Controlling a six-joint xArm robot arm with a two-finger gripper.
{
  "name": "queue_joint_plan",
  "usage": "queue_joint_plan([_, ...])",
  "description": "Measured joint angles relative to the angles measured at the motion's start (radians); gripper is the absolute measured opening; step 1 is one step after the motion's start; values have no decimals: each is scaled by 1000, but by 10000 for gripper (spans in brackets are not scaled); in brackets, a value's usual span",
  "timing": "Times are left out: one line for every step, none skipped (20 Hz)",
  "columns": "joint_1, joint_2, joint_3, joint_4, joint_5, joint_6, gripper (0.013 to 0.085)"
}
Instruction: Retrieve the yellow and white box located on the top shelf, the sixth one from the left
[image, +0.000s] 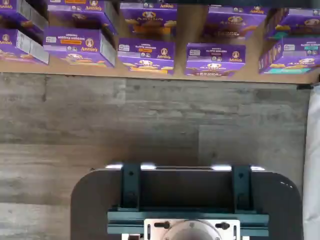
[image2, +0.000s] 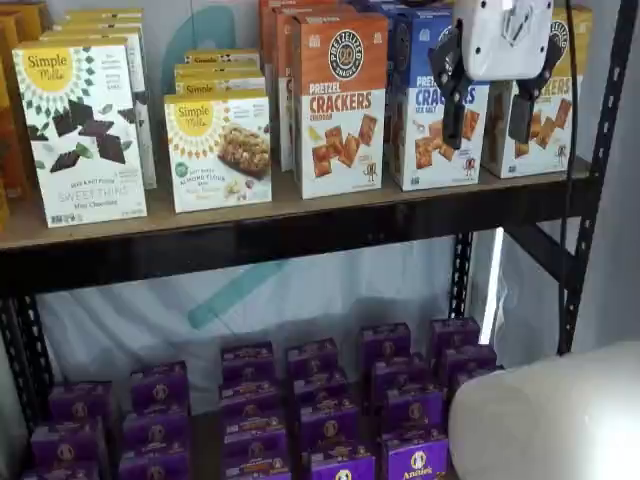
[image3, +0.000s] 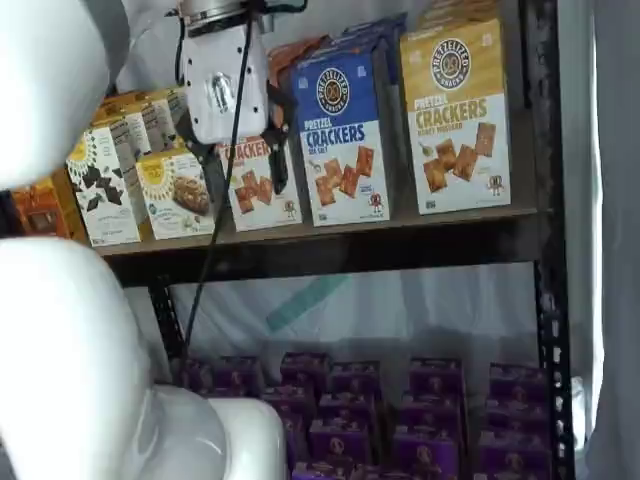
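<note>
The yellow and white box (image3: 455, 120) stands at the right end of the top shelf (image3: 330, 248), next to a blue Pretzel Crackers box (image3: 345, 135). In a shelf view the yellow and white box (image2: 548, 125) is partly hidden behind my gripper (image2: 488, 125). The gripper has a white body and two black fingers with a plain gap between them, so it is open and empty. It hangs in front of the shelf (image2: 300, 235), apart from the boxes. It also shows in a shelf view (image3: 245, 170) before the orange box (image3: 255, 190).
An orange Pretzel Crackers box (image2: 340, 105) and white Simple Mills boxes (image2: 85, 130) fill the shelf's left. Small purple boxes (image2: 320, 410) stock the lower level and show in the wrist view (image: 147, 55). A black upright (image2: 595, 180) stands at the right. The white arm (image3: 90, 350) fills the foreground.
</note>
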Motion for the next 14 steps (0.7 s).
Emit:
queue_joint_plan([-1, 9, -8, 2, 15, 0, 850])
queue_joint_plan([-9, 19, -16, 11, 32, -3, 850])
queue_joint_plan([-13, 21, -17, 15, 36, -5, 850])
queue_joint_plan([-13, 21, -18, 17, 38, -5, 850])
queue_joint_plan([-13, 22, -17, 17, 38, -5, 850])
queue_joint_plan([-12, 21, -16, 17, 37, -4, 850])
queue_joint_plan([-13, 21, -14, 17, 35, -6, 850])
queue_joint_plan([-16, 21, -12, 15, 31, -8, 850])
queue_joint_plan([-20, 19, -10, 13, 25, -14, 850])
queue_joint_plan([-28, 18, -8, 8, 15, -24, 850])
queue_joint_plan([-39, 18, -7, 4, 7, -37, 850])
queue_joint_plan([-56, 18, -4, -2, -7, -56, 850])
queue_joint_plan([-74, 19, -3, -6, -19, -75, 850])
queue_joint_plan([-89, 21, -3, -11, -29, -92, 850])
